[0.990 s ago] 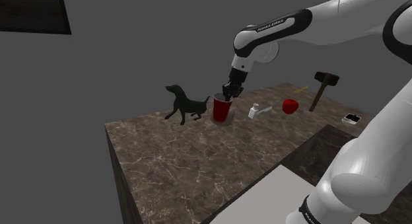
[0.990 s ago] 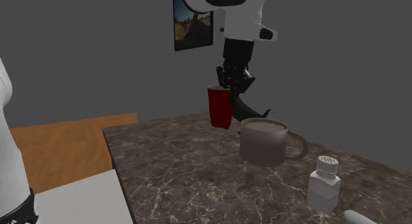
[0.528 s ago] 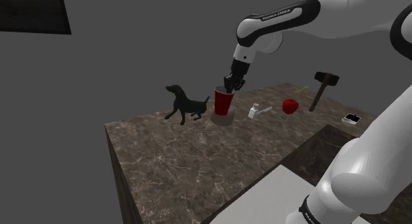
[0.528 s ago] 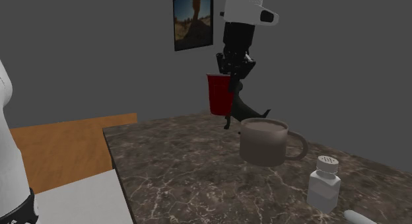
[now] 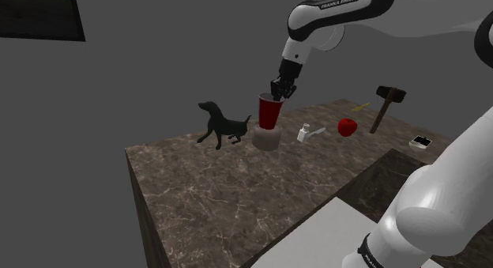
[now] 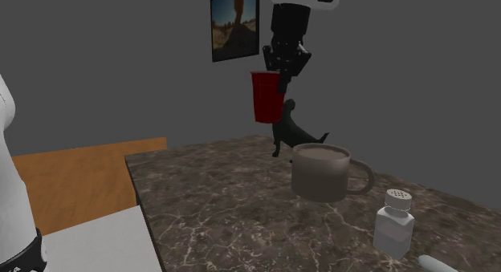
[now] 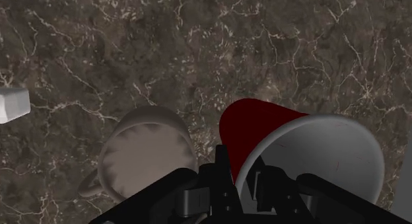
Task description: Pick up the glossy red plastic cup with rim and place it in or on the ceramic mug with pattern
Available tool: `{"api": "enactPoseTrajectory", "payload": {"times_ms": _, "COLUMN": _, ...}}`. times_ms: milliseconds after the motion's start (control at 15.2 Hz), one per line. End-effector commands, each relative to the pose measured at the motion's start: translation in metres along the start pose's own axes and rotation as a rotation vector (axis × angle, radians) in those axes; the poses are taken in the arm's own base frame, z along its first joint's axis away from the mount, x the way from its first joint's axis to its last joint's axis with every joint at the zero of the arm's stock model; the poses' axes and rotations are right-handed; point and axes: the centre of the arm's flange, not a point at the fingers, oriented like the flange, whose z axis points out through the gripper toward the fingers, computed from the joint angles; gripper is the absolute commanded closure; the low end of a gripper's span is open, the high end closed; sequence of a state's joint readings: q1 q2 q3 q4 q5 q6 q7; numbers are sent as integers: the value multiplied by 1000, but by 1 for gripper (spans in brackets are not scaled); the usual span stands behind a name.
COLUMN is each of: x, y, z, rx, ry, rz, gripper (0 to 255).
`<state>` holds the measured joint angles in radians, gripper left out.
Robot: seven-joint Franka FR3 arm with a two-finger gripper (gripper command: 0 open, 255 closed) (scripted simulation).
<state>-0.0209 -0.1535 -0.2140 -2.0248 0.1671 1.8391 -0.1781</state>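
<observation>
The cup (image 6: 264,96) is glossy red on the outside and pale grey-white inside, tapering from a wide rimmed mouth down to a narrower base. The black hand (image 6: 283,63) is closed on its rim from above. In the wrist view one finger sits inside the mouth and the other outside, pinching the wall between them. The cup hangs about upright under the hand, off the tabletop (image 5: 205,187), with its base higher than the mug's rim.

The mug (image 6: 321,172) stands on the dark marbled tabletop, below the hand and a little to one side of it. In the wrist view it lies just beside the cup, not under it. It looks plain grey-beige, squat and open-topped, with a loop handle on the side turned away from the cup; no pattern can be made out.

A black dog figurine (image 5: 220,126) stands close behind the mug, low beneath the hand. A small white shaker (image 6: 394,222) with a capped top stands farther from the hand, beyond the mug. A red apple (image 5: 347,127) and a hammer (image 5: 385,104) are well away from the hand on the same tabletop. A framed picture (image 6: 235,23) hangs on the grey wall behind the hand.
</observation>
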Motion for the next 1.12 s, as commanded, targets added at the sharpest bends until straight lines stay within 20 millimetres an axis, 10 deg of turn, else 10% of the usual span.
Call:
{"api": "enactPoseTrajectory", "payload": {"times_ms": 0, "x": 1, "y": -2, "z": -11, "rx": 0, "ry": 0, "rz": 0, "gripper": 255}}
{"api": "enactPoseTrajectory", "payload": {"times_ms": 858, "x": 85, "y": 119, "z": -70, "rx": 0, "ry": 0, "rz": 0, "gripper": 255}}
{"api": "enactPoseTrajectory", "payload": {"times_ms": 1056, "x": 85, "y": 122, "z": -55, "rx": 0, "ry": 0, "rz": 0, "gripper": 255}}
